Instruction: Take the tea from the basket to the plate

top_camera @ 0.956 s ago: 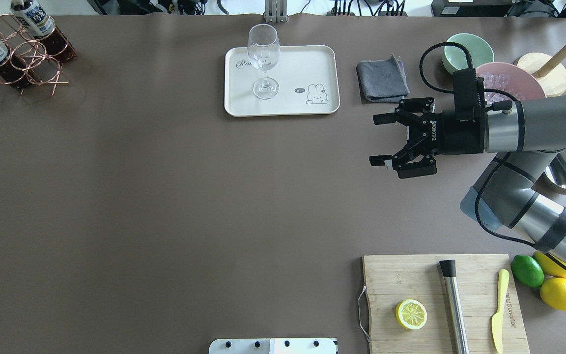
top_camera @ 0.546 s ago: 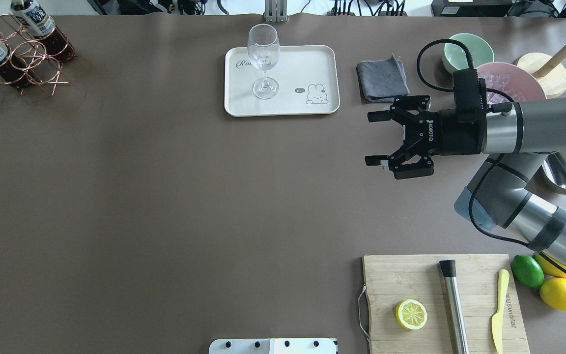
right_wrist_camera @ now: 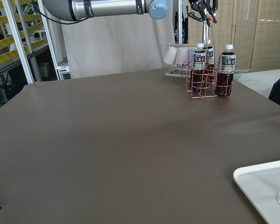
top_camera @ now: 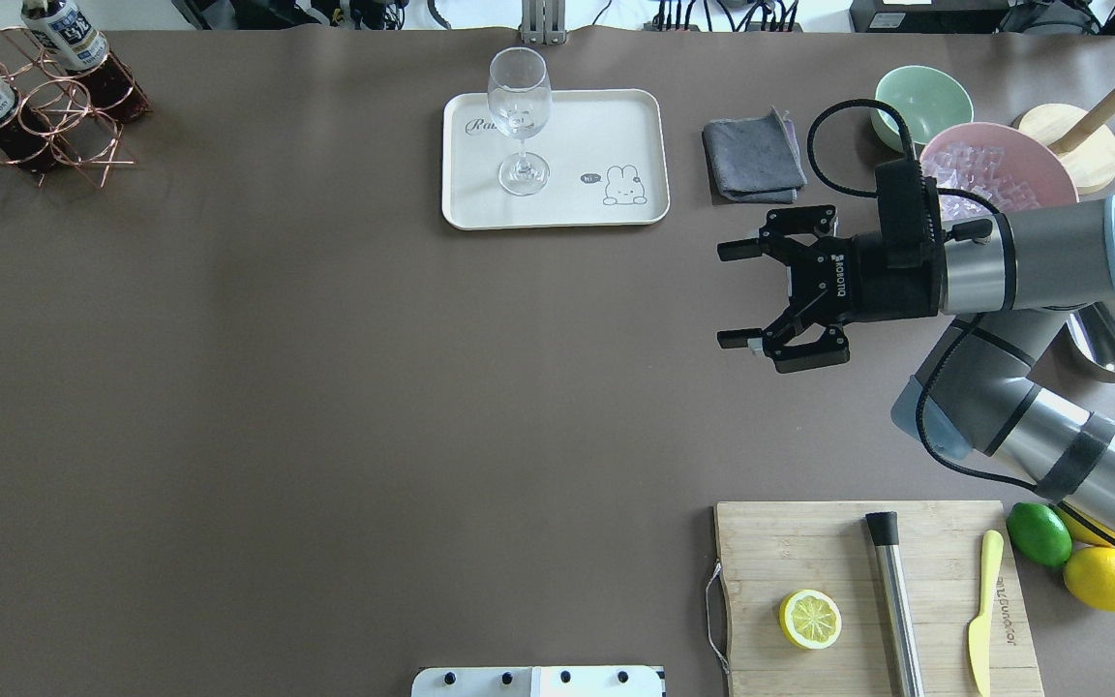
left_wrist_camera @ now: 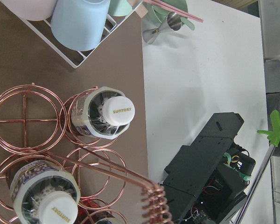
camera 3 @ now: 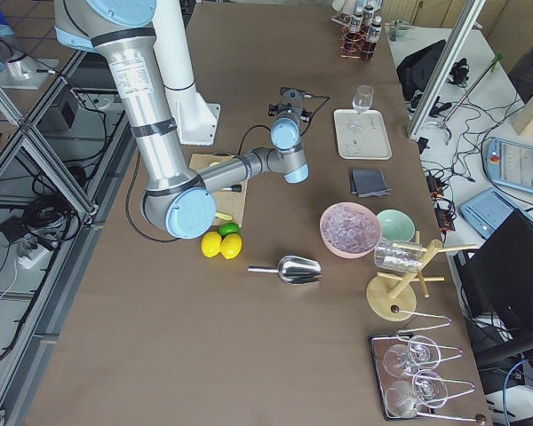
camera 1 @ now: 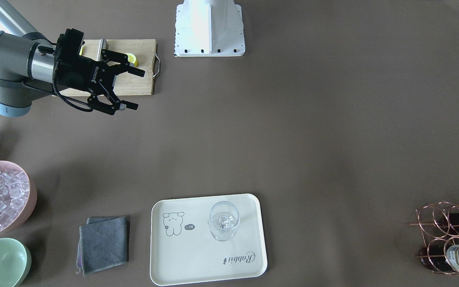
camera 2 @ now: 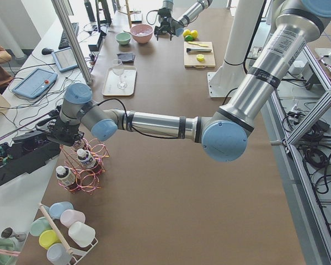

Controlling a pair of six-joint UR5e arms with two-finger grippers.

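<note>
While the right gripper (top_camera: 724, 295) hangs over the bare table (top_camera: 325, 387), between the plate (top_camera: 596, 126) and the wooden board (top_camera: 809, 552), with its two fingers spread wide and nothing between them, we find the tea at the far left corner. In the right wrist view we count three tea bottles (right_wrist_camera: 199, 58) standing upright in the basket (right_wrist_camera: 203, 79), each white-capped and dark reddish-brown. Two wear dark blue-and-white labels. The third sits behind the handle wire, and we cannot make out its label. The overhead view shows only two of them. The left gripper (right_wrist_camera: 205, 11) is directly above the basket's looped handle (left_wrist_camera: 154, 205). Its fingers are nearly closed and still closing, but we cannot tell whether they touch the wire. The plate carries one wine glass (top_camera: 519, 116), upright near its back left corner, and no bottle. Just to the right of the plate lies one folded grey cloth (top_camera: 753, 155), then one mint-green bowl (top_camera: 920, 97), one pink bowl (top_camera: 993, 169) of ice and one metal scoop (top_camera: 1114, 344). On the board we count one lemon half (top_camera: 810, 620), one metal rod (top_camera: 891, 600) and one yellow knife (top_camera: 983, 610). Beside the board are one lime (top_camera: 1039, 534) and two lemons (top_camera: 1107, 578)
</note>
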